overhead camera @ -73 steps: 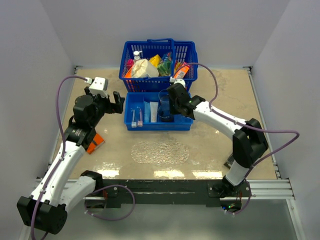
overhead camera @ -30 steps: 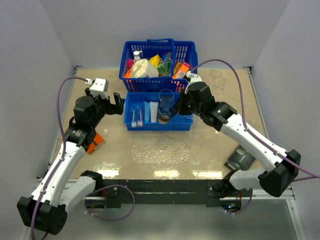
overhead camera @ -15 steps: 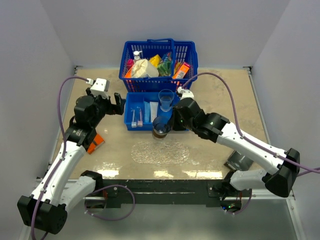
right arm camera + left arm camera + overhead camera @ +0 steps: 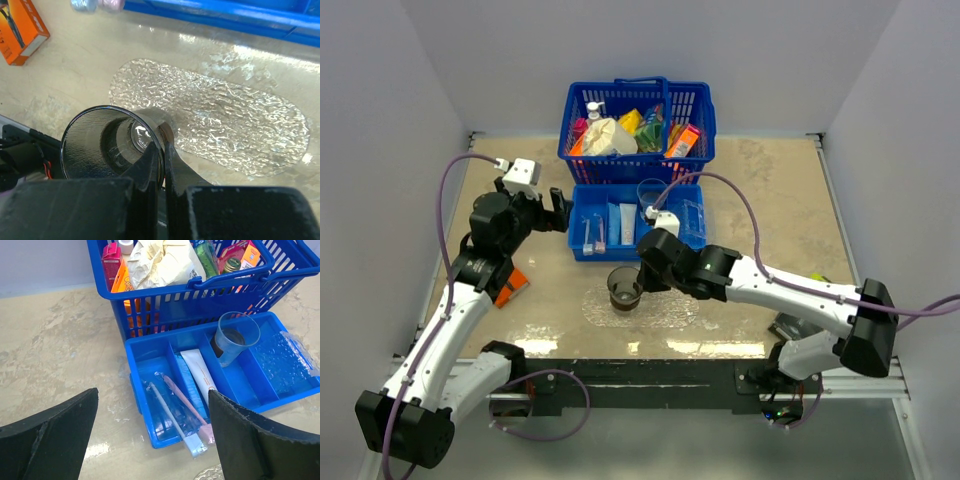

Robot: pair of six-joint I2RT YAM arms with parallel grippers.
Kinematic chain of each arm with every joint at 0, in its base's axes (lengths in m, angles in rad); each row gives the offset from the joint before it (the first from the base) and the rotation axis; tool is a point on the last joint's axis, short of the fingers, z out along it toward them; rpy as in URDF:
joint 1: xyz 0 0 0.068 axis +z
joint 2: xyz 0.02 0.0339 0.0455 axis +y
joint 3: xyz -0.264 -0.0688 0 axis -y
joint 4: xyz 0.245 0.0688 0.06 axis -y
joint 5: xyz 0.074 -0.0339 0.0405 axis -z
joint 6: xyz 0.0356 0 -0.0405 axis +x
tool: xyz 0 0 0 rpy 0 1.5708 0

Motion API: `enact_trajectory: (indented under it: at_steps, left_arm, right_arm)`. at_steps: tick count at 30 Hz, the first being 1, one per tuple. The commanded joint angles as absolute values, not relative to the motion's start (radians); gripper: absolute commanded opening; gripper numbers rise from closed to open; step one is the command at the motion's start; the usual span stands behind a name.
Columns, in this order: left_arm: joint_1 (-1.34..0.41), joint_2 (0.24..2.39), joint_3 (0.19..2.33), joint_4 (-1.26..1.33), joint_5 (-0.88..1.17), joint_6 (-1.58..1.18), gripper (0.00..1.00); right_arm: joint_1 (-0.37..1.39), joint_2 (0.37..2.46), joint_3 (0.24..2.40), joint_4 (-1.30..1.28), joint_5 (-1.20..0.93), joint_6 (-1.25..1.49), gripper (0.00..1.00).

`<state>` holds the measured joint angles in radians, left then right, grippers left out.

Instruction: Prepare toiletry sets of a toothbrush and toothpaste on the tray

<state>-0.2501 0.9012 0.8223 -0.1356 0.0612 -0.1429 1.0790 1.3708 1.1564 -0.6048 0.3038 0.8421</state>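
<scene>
Since half a second ago your right gripper (image 4: 162, 150) has swung the cup (image 4: 112, 145) away from the bin (image 4: 692, 243) and out over the tray's (image 4: 225, 125) left end, jaws still pinched on the cup's rim. Can't tell if it's touching down. Left gripper (image 4: 152, 440) hasn't budged: jaws spread wide, holding nothing, hanging by the bin. The table (image 4: 770, 200) is beige marble-look, glossy near the front, with pale grey walls around it. The left wrist view gives you the detail: two toothbrushes (image 4: 175, 407) in the bin's leftmost slot, toothpaste (image 4: 199, 374) in the next, and a second cup (image 4: 235, 337) standing beside that. Right wrist view catches the orange box (image 4: 20, 30) off the tray's left.
</scene>
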Motion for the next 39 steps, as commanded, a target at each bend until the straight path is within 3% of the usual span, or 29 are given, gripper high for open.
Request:
enact_trajectory:
  at_steps: [1, 15, 39]
  left_arm:
    - [-0.258, 0.896, 0.824, -0.087, 0.08, -0.16, 0.95]
    - [-0.262, 0.891, 0.824, -0.087, 0.078, -0.155, 0.95]
    - [-0.264, 0.897, 0.821, -0.087, 0.072, -0.153, 0.95]
  right_arm:
    - [1.124, 1.39, 1.192, -0.515, 0.382, 0.942, 0.0]
    - [1.232, 1.476, 1.144, -0.387, 0.505, 1.045, 0.0]
    - [1.282, 1.577, 1.196, -0.405, 0.617, 1.095, 0.0]
